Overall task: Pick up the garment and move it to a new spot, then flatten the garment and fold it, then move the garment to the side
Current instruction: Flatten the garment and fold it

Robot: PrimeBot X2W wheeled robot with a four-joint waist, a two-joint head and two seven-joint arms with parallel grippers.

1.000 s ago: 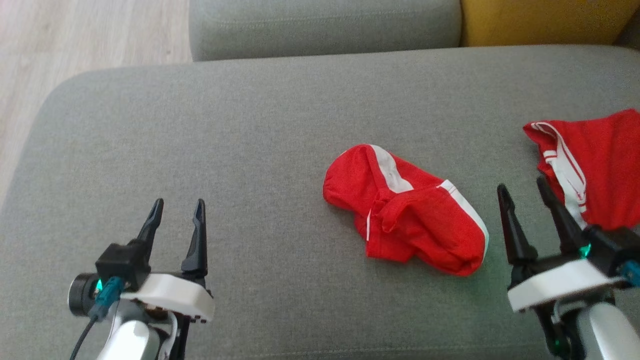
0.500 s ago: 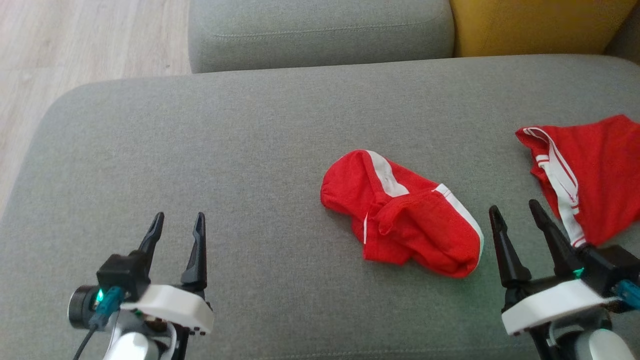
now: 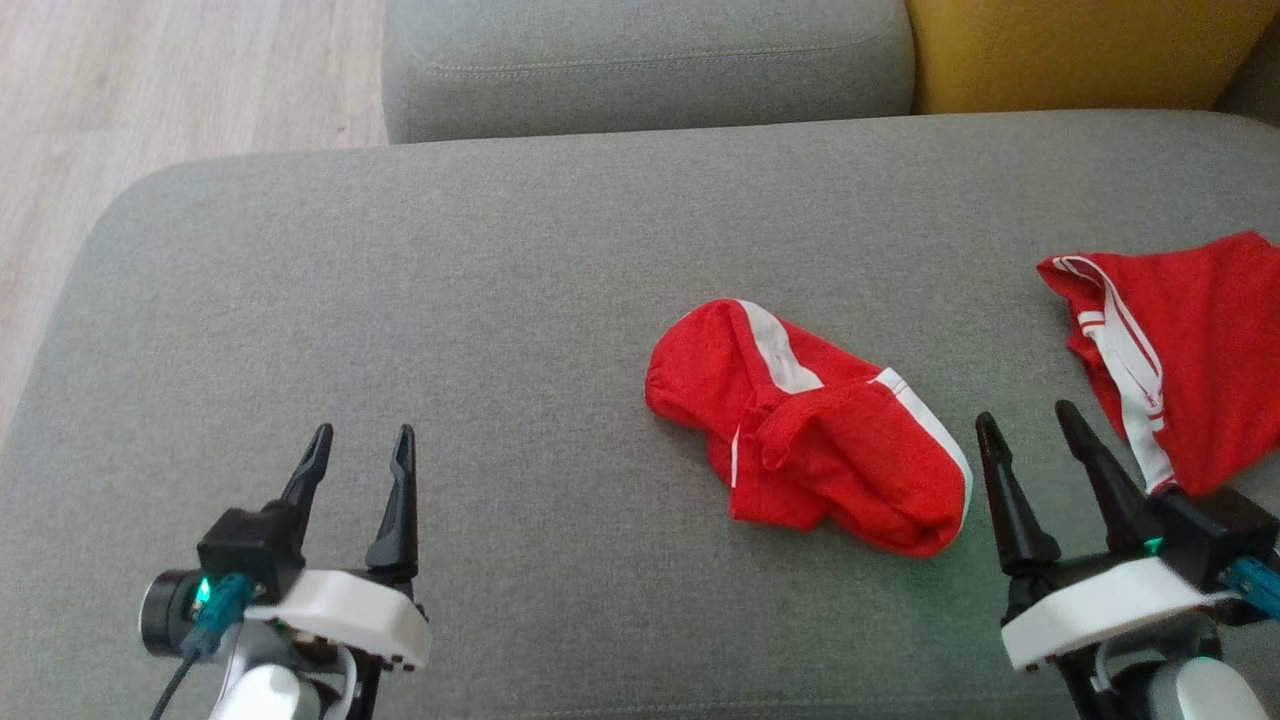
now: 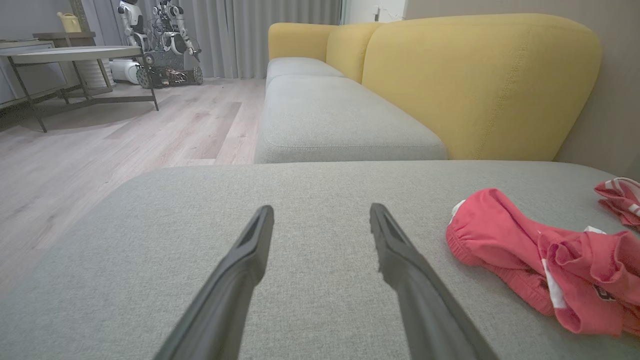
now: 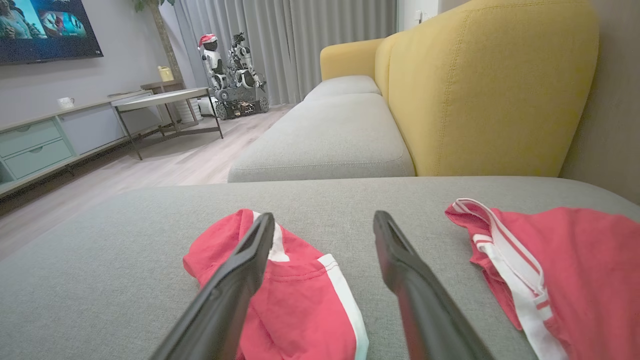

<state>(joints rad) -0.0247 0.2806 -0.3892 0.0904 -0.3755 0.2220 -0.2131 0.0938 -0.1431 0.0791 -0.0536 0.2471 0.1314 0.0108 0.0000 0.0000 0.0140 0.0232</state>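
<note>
Hovering, left gripper [image 3: 362, 432] and right gripper [image 3: 1025, 412] wide, empty, I risk dropping the crumpled red white-striped cloth garment [image 3: 810, 450] by pinching one layer

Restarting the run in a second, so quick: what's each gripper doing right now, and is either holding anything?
Left gripper: open, holding nothing.
Right gripper: open, holding nothing.

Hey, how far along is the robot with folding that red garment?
Nothing looks done: the crumpled red garment lies bunched and unfolded on the grey cushion. Nothing is in hand: the left gripper and right gripper are both open and empty, the right one nearer it. Picking up, moving, flattening, folding and setting aside all remain.
</note>
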